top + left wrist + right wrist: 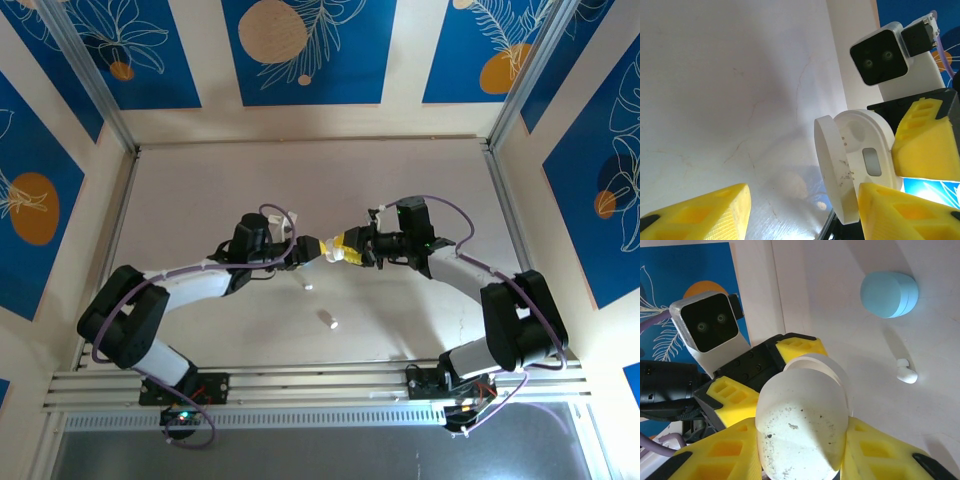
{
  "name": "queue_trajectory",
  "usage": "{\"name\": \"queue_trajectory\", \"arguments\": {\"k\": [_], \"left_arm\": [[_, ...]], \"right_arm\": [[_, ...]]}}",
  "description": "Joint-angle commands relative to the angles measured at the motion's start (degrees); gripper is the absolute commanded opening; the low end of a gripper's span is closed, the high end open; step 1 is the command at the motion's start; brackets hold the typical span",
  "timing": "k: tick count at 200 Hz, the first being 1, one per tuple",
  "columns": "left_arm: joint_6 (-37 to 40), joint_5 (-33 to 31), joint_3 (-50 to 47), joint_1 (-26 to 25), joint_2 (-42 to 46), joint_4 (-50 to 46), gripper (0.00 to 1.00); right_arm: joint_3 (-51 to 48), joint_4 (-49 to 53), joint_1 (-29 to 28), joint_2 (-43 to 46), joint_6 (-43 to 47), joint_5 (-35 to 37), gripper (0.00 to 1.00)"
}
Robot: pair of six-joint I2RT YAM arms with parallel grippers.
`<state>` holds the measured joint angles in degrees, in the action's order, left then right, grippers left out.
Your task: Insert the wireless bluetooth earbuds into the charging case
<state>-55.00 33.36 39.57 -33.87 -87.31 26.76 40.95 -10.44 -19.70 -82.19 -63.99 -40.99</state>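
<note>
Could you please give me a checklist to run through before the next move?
1. Grip of the right tool on the white oval charging case: ok.
2. Its round white lid swung open: ok.
3. Sockets of the case filled: not ok, they look empty.
4. Readiness of the left tool, open and empty: ok.
5. Two small white earbuds lying free on the pale table: ok.
6. Clearance between the left tool's finger and the lid: cannot tell.

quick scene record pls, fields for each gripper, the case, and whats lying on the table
right gripper: shut on white case
left gripper: open, at the lid
case state: lid swung open, no earbud seen inside
table: blue case and two white earbuds, lying apart
</note>
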Motion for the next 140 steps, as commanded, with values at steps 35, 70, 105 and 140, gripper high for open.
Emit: {"name": "queue_trajectory", "arguments": {"k": [35, 70, 105, 140], "left_arm": [[0.5, -1.1, -0.7, 0.5, -2.0, -2.1, 0.58], [-1.7, 0.4, -1.2, 0.9, -2.8, 1.5, 0.58], [-7.6, 3.2, -2.0, 1.0, -4.3, 11.6, 0.58], [-13.8, 5.4, -2.7, 1.0, -6.7, 22.3, 0.52]], "right_arm": [[-0.1, -4.3, -0.3, 2.9, -1.4, -4.5, 0.21], [-0.3, -5.1, -0.5, 2.8, -2.1, -4.7, 0.21], [-0.6, -6.4, -1.0, 2.1, -2.8, -4.5, 0.21], [-0.9, -7.1, -1.2, 1.8, -3.2, -4.4, 0.21]]}}
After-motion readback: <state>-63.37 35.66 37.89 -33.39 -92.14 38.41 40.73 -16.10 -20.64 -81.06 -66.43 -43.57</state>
